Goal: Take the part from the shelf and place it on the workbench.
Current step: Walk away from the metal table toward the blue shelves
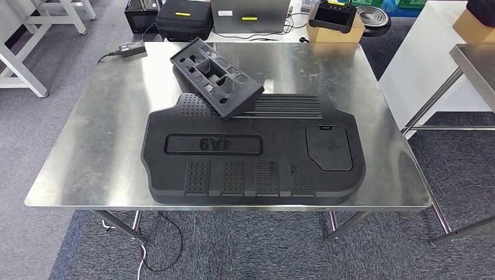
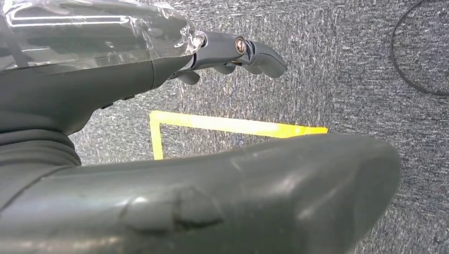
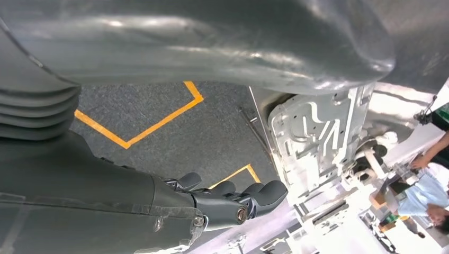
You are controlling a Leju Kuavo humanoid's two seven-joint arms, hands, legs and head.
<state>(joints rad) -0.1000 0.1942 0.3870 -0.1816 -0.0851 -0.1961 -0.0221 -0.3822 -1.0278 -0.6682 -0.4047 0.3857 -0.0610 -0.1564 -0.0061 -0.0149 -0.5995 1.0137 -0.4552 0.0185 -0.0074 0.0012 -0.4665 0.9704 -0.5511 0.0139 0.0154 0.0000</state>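
Black moulded parts: two on steel workbench, head view centre.
Large part: flat black panel, raised "4A9" plate seen upside down, four stippled pads along near edge, ribbed strip at far edge, lid-shaped inset at right; long axis left-right across frame.
Small part: black tray with open pockets, tilted, near corner resting on far edge of large part, far end on bare steel; long axis upper left to lower right.
Task stage (judgement): parts already on workbench, no shelf visible in head view; placement looks done, or next fetch pending.
Left hand: hanging over grey carpet with yellow tape corner; fingers curled inward, nothing held.
Right hand: hanging over carpet with orange tape lines, near a white metal frame; fingers curled, nothing held.
Key relation: both hands low beside body, well apart from parts on the bench; nearer hand cannot tell.
Background: cases, cables, controller on box beyond bench at top of frame; person at lower right of right wrist view.
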